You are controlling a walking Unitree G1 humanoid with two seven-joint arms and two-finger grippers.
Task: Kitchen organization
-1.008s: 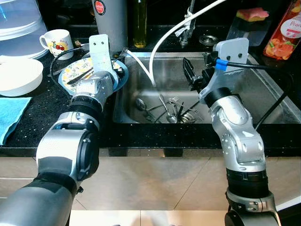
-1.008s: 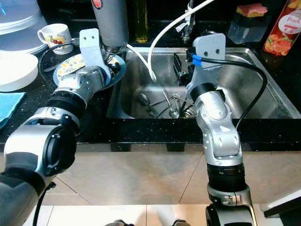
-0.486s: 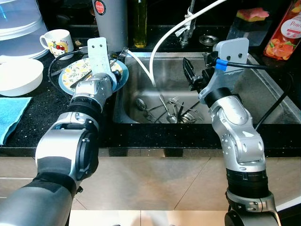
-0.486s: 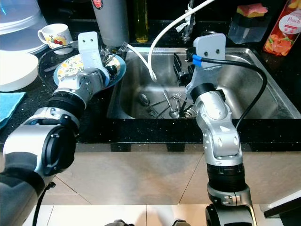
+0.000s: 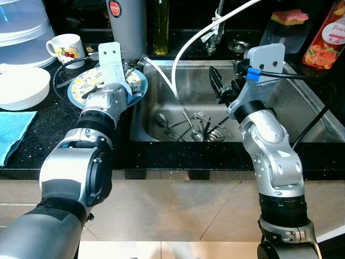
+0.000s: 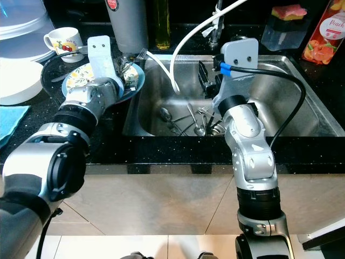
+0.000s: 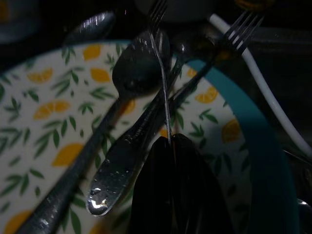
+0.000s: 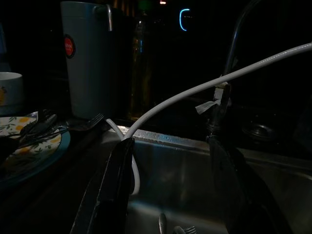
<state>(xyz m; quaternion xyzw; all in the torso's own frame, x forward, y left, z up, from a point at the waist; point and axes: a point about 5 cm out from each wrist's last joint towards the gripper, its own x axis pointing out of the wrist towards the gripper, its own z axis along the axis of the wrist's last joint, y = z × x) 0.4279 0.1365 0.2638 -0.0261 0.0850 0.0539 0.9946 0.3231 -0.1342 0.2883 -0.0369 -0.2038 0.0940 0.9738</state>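
Note:
A blue-rimmed plate (image 5: pixel 85 89) with a lemon pattern sits on the black counter left of the sink. Spoons (image 7: pixel 139 63) and a fork (image 7: pixel 239 29) lie on the plate. My left gripper (image 7: pixel 170 141) hovers low over the plate, shut on a thin fork (image 7: pixel 161 73) seen edge-on, its tines pointing away from the fingers. Several more pieces of cutlery (image 5: pixel 194 129) lie in the bottom of the steel sink (image 5: pixel 302 108). My right gripper (image 8: pixel 175 185) hangs open above the sink's left half, holding nothing.
A white hose (image 5: pixel 183 48) arcs from the tap into the sink near the right gripper. A grey jug (image 5: pixel 126 24), an oil bottle (image 5: pixel 159 27) and a mug (image 5: pixel 66 46) stand behind the plate. A white bowl (image 5: pixel 19 86) and a blue cloth (image 5: pixel 11 132) lie at the left.
My left wrist has shifted slightly left and back over the plate. The right arm has stayed still.

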